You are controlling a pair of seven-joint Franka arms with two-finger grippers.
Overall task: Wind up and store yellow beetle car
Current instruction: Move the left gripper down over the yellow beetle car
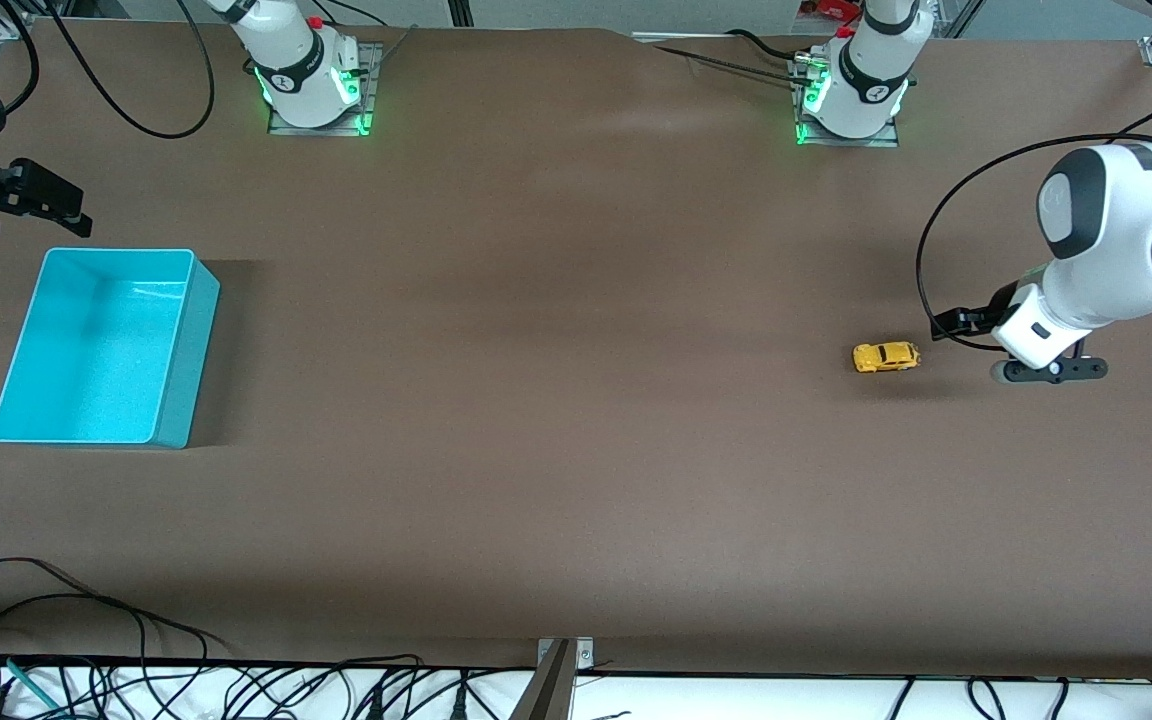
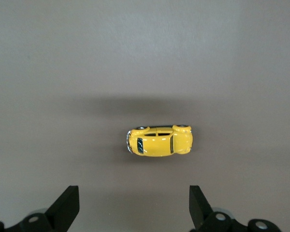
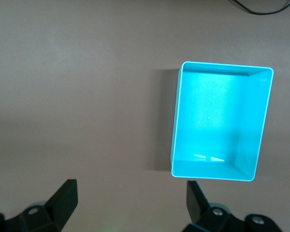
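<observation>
While nothing is gripped yet, the scene reads as follows.

Left gripper [image 1: 1046, 369]: up over the table at the left arm's end, just beside the car and apart from it; its two fingers [image 2: 67, 205] are spread wide and hold nothing.

Yellow beetle car [image 1: 886, 356]: on the bare table [image 1: 576, 450] on its wheels. In the left wrist view the yellow beetle car [image 2: 158, 140] lies ahead of the open fingers, roughly centred between them, long axis along the line from finger to finger.

Handling: likely very light, hard and stiff, with a glossy rounded shell that may slip; free wheels could let it roll when nudged. Best hold, I judge, is across the flat flanks, low on the body.

Right gripper [image 1: 21, 200]: waiting above the table near the turquoise bin [image 1: 181, 340], fingers wide apart and bare.

Bin: open-topped and nothing in it in the right wrist view [image 3: 253, 125], well apart from the car.
</observation>
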